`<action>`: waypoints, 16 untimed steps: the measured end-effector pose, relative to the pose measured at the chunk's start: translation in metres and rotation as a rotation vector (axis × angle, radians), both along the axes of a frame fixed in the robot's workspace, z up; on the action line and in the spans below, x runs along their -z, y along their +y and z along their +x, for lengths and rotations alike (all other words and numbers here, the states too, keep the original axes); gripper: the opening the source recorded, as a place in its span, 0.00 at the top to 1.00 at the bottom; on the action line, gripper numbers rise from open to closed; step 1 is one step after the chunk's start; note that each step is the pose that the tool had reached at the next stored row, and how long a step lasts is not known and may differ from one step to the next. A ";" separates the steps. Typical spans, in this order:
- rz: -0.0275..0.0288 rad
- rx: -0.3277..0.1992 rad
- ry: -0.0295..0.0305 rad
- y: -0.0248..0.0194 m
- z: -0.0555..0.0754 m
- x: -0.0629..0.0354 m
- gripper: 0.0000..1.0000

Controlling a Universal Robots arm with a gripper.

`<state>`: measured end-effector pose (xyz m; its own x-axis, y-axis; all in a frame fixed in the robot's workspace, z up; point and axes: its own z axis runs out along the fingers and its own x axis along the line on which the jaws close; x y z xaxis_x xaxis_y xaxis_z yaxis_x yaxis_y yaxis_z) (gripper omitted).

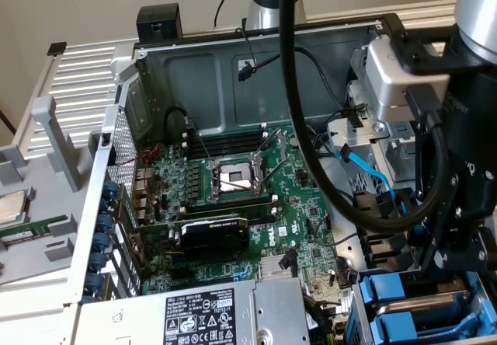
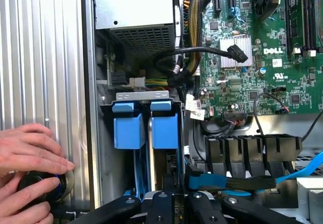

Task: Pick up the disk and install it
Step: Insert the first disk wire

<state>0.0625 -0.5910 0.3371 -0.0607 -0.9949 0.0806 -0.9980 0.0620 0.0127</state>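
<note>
Two blue plastic carriers stand side by side in the drive bay [image 2: 108, 108] of the open computer case. The disk [image 2: 165, 129] is the one nearer the motherboard, with its silver edge running toward the camera. My gripper [image 2: 172, 186] sits at the near end of this disk, fingers drawn close together on its edge. In the exterior view my gripper [image 1: 449, 258] hangs low over the blue carriers [image 1: 386, 290] at the case's lower right corner.
A person's hands [image 2: 30, 173] rest on the ribbed case panel beside the bay. The silver power-supply box [image 2: 136, 12] and black cable bundles [image 2: 202, 52] border the bay. A blue SATA cable [image 2: 237, 181] crosses near my fingers. The green motherboard [image 1: 233, 189] fills the case middle.
</note>
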 end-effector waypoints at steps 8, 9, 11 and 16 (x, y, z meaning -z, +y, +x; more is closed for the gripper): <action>0.0000 0.000 0.0000 0.0000 -0.001 0.0001 0.83; -0.0001 0.000 0.0000 0.0000 -0.001 0.0002 0.83; -0.0003 0.000 0.0001 0.0000 -0.001 0.0003 0.83; -0.0003 0.001 0.0001 0.0000 -0.001 0.0010 0.83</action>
<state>0.0617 -0.5910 0.3361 -0.0614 -0.9948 0.0810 -0.9980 0.0626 0.0127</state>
